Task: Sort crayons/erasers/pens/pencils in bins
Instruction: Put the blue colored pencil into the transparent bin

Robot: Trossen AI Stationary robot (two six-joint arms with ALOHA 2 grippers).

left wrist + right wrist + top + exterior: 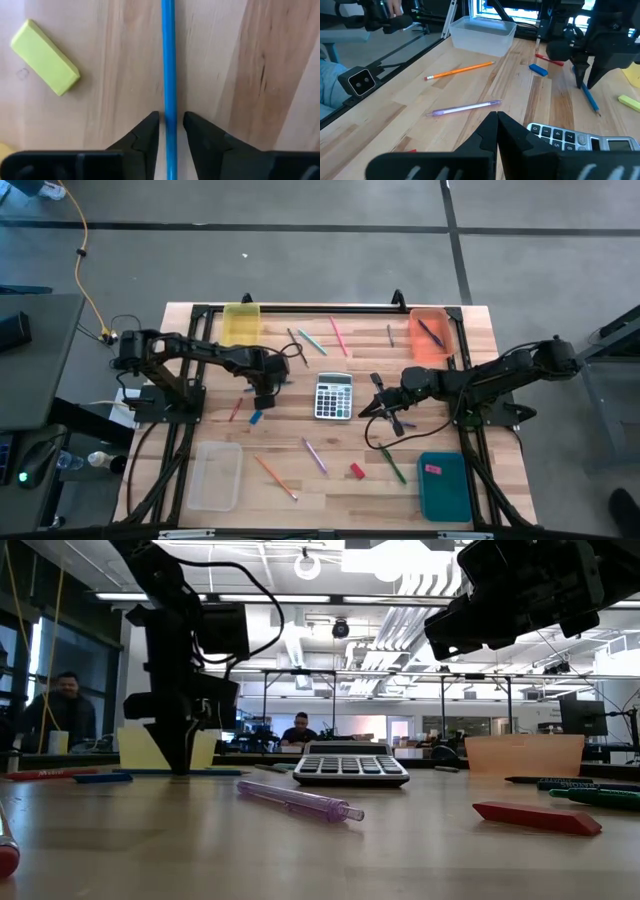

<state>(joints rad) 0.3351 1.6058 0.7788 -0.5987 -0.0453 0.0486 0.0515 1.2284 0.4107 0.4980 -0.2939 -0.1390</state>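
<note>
A blue pencil (169,60) lies flat on the table left of the grey calculator (334,395). My left gripper (170,125) points down over it, open, one finger on each side of the pencil's shaft; it also shows in the right wrist view (585,75). A yellow eraser (45,57) lies beside it. My right gripper (496,125) (372,412) is shut and empty, raised above the table just right of the calculator. The bins are yellow (241,323), orange (432,335), clear (215,475) and teal (443,485).
A blue eraser (256,418) and a red crayon (236,410) lie near my left gripper. An orange pencil (275,477), a purple pen (315,455), a red eraser (357,471) and a green pen (392,465) lie toward the near edge. More pencils (338,336) lie at the far side.
</note>
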